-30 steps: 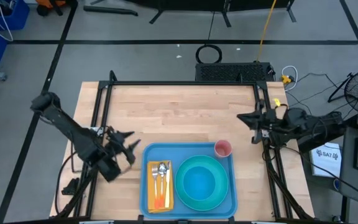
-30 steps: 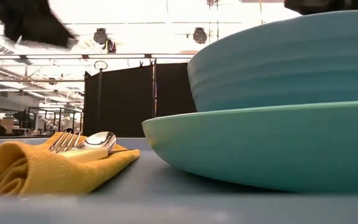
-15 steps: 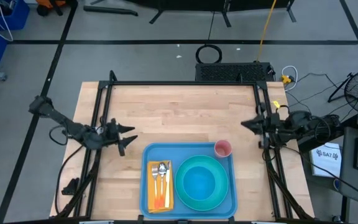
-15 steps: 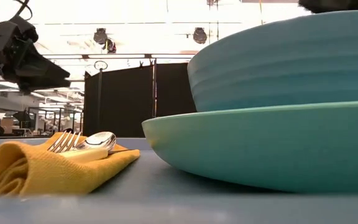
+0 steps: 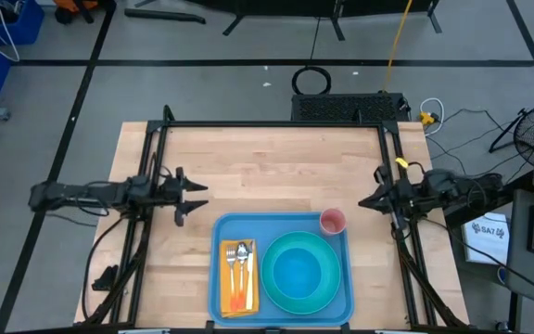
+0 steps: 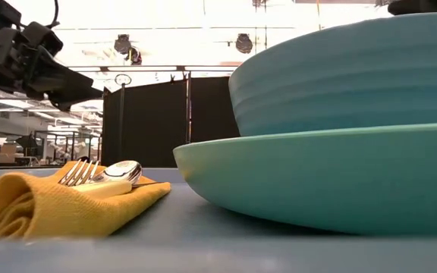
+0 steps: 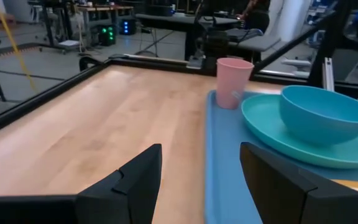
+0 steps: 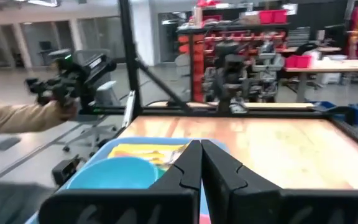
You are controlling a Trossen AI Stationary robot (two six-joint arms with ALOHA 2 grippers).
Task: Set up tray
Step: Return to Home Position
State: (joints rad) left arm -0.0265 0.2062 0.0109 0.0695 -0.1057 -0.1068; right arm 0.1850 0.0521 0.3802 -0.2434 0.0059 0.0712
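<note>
- tray [image 5: 267, 223] sits on the tabletop [image 5: 267, 167], right up against the edge at the bottom of the high view, about midway along it
- on the tray: a yellow napkin [image 5: 225, 299] at the end toward the left edge, with a fork [image 6: 78, 173] and spoon [image 6: 124, 171] lying side by side on it
- teal plate [image 5: 269, 264] fills most of the rest, with a bowl [image 5: 299, 276] sitting in it
- pink cup [image 5: 332, 221] stands upright in the tray's far right corner, just beside the plate
- left gripper [image 5: 188, 195] is just inside the tabletop's left edge, fingers [image 7: 135, 180] spread wide with nothing between them
- it points across the tabletop; the tray is off to one side of it toward that bottom edge, clearly apart, no contact
- in the left wrist view the tray's long rim runs away ahead in the gap between the two fingers, cup and plate farther along
- in the low view the left gripper hangs in the air well above the napkin
- right gripper [image 5: 369, 199] is at the tabletop's right edge, fingers [image 8: 188, 165] pressed together, gripping nothing
- the tray's cup corner is the closest bit to it, near but not touching
- the right wrist view looks past the closed fingers at the bowl and napkin
</note>
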